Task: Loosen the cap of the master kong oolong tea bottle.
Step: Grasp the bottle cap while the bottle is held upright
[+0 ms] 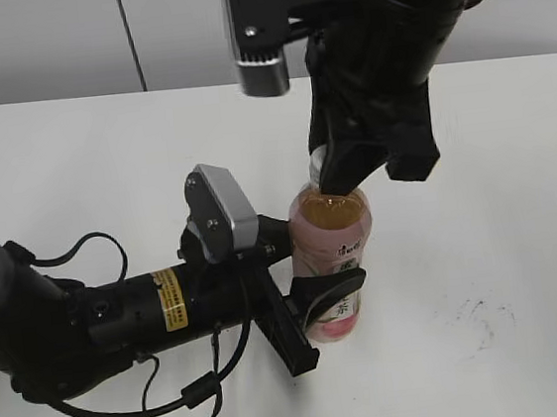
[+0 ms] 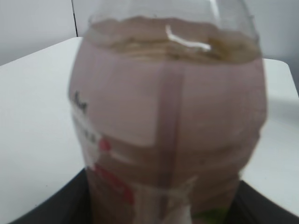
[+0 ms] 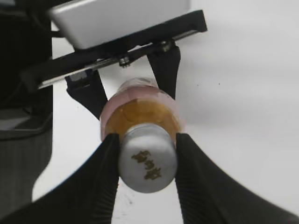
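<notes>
The master kong oolong tea bottle (image 1: 333, 238) stands upright on the white table, amber tea inside and a pink label around it. My left gripper (image 1: 314, 309) is shut on the bottle's lower body from the left. The bottle fills the left wrist view (image 2: 168, 116), with dark finger parts at both bottom corners. My right gripper (image 1: 330, 178) comes down from above and hides the neck. In the right wrist view the white cap (image 3: 147, 158) with a dark logo sits between my right gripper's (image 3: 145, 156) two black fingers, which press its sides.
The white table (image 1: 491, 146) lies around the bottle. Faint dark scuff marks (image 1: 484, 311) are on it at the right front. My left arm with its cables (image 1: 92, 328) lies across the left front. A grey wall is behind.
</notes>
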Robot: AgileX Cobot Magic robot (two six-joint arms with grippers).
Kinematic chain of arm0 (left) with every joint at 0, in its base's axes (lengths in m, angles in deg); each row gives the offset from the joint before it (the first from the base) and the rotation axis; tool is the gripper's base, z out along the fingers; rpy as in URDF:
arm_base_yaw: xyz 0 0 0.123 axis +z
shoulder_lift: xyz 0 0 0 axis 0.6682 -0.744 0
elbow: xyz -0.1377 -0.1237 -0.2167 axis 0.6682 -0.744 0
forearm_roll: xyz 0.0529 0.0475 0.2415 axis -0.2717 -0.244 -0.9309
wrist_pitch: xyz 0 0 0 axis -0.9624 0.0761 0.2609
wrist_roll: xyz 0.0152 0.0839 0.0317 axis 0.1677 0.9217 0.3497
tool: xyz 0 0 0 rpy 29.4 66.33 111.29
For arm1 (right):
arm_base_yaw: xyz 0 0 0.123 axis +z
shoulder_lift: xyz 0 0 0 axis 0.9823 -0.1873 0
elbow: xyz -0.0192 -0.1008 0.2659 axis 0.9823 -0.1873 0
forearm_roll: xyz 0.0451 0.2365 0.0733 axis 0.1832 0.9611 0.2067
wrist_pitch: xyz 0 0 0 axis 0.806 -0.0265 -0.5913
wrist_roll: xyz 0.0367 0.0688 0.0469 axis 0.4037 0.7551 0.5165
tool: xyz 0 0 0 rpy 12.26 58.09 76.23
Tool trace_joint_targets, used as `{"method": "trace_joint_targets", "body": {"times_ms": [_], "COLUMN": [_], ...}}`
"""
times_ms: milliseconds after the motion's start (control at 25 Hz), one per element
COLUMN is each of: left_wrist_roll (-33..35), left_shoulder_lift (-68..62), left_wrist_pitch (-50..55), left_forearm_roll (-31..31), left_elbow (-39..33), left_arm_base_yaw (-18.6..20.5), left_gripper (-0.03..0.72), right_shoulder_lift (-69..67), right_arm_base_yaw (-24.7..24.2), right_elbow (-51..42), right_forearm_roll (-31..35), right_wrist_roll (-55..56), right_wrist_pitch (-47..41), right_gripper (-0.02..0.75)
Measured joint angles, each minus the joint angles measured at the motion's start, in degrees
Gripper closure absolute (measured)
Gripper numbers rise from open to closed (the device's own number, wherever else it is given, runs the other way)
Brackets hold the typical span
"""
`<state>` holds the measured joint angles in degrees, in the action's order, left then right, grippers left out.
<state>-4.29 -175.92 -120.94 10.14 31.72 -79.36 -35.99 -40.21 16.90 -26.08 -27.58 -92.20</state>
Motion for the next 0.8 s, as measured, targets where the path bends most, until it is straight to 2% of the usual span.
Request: {"method": "trace_joint_targets", "body": {"times_ms": [120,280,320,480,560,640,720,800], "left_wrist_roll": [0.2,0.2,0.0,-0.4,-0.4,-0.4,-0.4,-0.4], "left_shoulder_lift": [0.0,0.0,0.0,0.0,0.0,0.0,0.0,0.0], "left_wrist_pitch": [0.0,0.0,0.0,0.0,0.0,0.0,0.0,0.0], "left_forearm_roll": [-0.1,-0.1,-0.1,0.5,0.5,0.5,0.5,0.6], "left_elbow": [0.0,0.0,0.0,0.0,0.0,0.0,0.0,0.0], "left_arm_base_yaw": [0.0,0.0,0.0,0.0,0.0,0.0,0.0,0.0], "left_gripper": [0.310,0.311,0.311,0.312,0.312,0.312,0.312,0.312], "right_shoulder_lift": [0.0,0.0,0.0,0.1,0.2,0.6,0.8,0.8], "right_arm_base_yaw": [0.0,0.0,0.0,0.0,0.0,0.0,0.0,0.0], "right_elbow": [0.0,0.0,0.0,0.0,0.0,0.1,1.2,2.6], "right_forearm_roll": [0.2,0.3,0.3,2.1,3.5,4.2,4.0,2.2], "right_wrist_roll": [-8.0,-9.2,-9.2,-4.3,-1.2,5.8,19.3,37.5], "right_wrist_pitch": [-0.1,-0.2,0.0,2.9,4.8,5.5,5.5,5.0], "right_gripper": [0.461,0.450,0.413,0.181,0.141,0.136,0.149,0.164]}}
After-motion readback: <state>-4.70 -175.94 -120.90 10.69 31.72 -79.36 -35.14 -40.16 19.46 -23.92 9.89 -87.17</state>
